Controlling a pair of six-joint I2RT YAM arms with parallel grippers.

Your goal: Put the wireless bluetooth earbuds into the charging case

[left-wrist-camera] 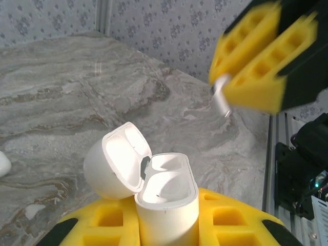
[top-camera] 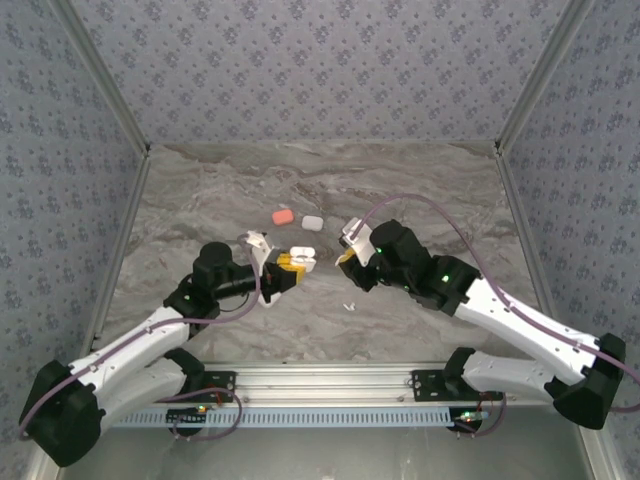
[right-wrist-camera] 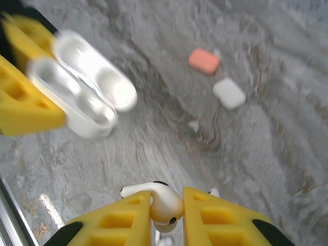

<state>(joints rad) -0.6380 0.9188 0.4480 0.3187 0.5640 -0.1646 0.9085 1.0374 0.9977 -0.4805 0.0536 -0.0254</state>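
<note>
our left gripper is clamped on the lower body of the white charging case, with its yellow fingers pressing on either side. the case stands upright in that grip. its lid is swung open and tilted back on the left in the left wrist view, so the hollows inside face up. from above, this gripper and the case sit near the middle of the marble table, slightly left of centre.

our right gripper is closed on a white earbud, pinched between the two yellow pads. its rounded head sits at the tips and its stem points left in the right wrist view. in the left wrist view that gripper and the earbud hang above and to the right of the open case, apart from it, and that part of the picture is blurred. from above, the right gripper sits just right of the case with a small gap between them.

farther off on the table lie a coral case and a closed white case, side by side and not touching. nearer to us, right of centre, a small white piece lies on the table, too small for us to tell what it is.
</note>
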